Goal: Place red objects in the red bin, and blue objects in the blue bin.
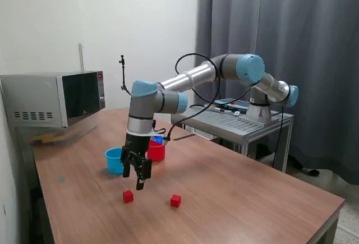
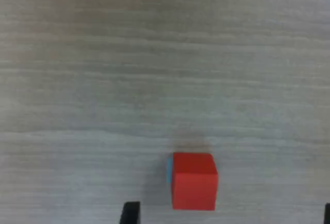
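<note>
Red cube [image 2: 194, 181] is seen on the table [image 2: 103, 80], just below and between the jaws; the gripper [image 1: 138, 178] is held open and empty above it so both fingers can straddle it

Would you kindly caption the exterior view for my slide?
End effector hovers above a red cube on the wooden table, blue cup and red cup behind.
</note>
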